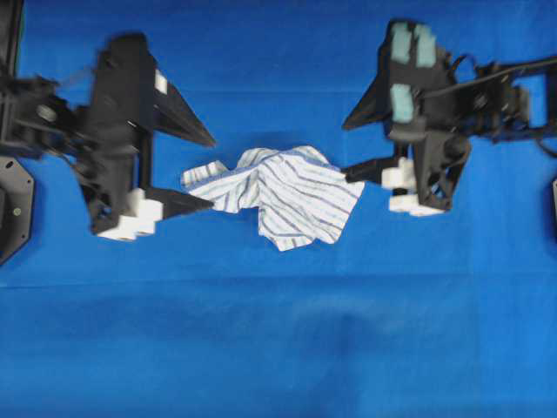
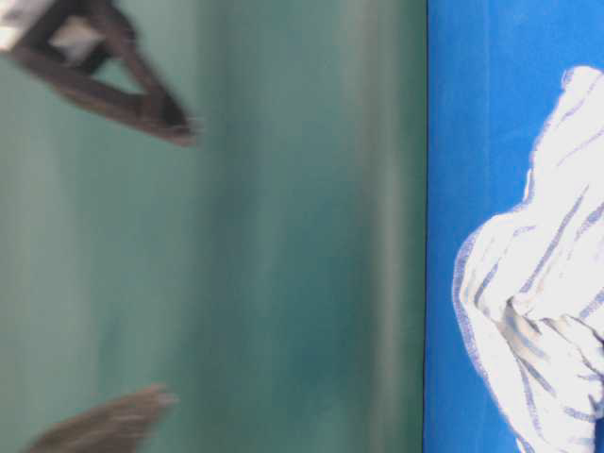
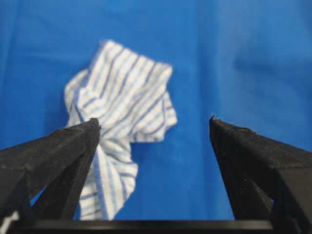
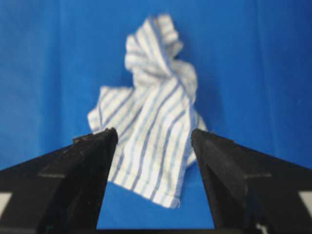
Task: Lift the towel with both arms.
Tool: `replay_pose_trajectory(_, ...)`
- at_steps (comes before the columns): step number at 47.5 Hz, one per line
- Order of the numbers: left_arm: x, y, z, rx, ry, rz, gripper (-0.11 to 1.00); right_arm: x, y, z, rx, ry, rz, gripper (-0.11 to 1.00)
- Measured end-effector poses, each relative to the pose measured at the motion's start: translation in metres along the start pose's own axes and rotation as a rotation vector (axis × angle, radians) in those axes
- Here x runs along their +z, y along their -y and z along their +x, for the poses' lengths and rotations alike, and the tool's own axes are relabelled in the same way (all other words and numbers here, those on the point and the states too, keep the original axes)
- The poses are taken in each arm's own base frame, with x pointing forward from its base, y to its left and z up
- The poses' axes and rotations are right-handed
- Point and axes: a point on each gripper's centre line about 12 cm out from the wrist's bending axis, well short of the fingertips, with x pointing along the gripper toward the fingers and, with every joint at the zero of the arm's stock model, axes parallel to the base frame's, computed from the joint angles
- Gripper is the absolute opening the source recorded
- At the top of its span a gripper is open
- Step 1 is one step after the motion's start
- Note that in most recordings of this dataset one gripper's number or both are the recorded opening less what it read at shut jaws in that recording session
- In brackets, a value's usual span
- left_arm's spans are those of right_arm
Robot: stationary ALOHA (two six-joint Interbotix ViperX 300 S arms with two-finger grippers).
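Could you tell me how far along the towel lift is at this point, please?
Done: both arms flank the towel, which lies crumpled on the blue cloth. In hand: the left gripper and right gripper are open and aimed at it, gripping nothing. Left: closing on the towel and lifting it.

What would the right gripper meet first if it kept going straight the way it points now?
Most likely the towel: it lies crumpled on the blue cloth straight ahead of the open right gripper, centred between its fingers. How far off it is is unclear.
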Motion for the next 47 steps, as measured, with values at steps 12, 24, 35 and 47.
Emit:
replay_pose_trajectory(12, -0.049, -0.004, 0.049, 0.009, -0.115, 0.005, 0.89, -0.050, -0.003, 0.059, 0.006, -0.106, 0.003, 0.65)
replay_pose_trajectory(24, -0.108, -0.008, 0.099, 0.019, -0.222, 0.005, 0.89, -0.091, -0.010, 0.112, 0.017, -0.171, 0.042, 0.65)
replay_pose_trajectory(35, -0.145, -0.012, 0.137, 0.026, -0.284, 0.003, 0.89, -0.114, -0.019, 0.147, 0.030, -0.193, 0.050, 0.65)
replay_pose_trajectory(47, -0.162, -0.017, 0.156, 0.037, -0.290, -0.005, 0.88, -0.129, -0.022, 0.167, 0.033, -0.224, 0.058, 0.65)
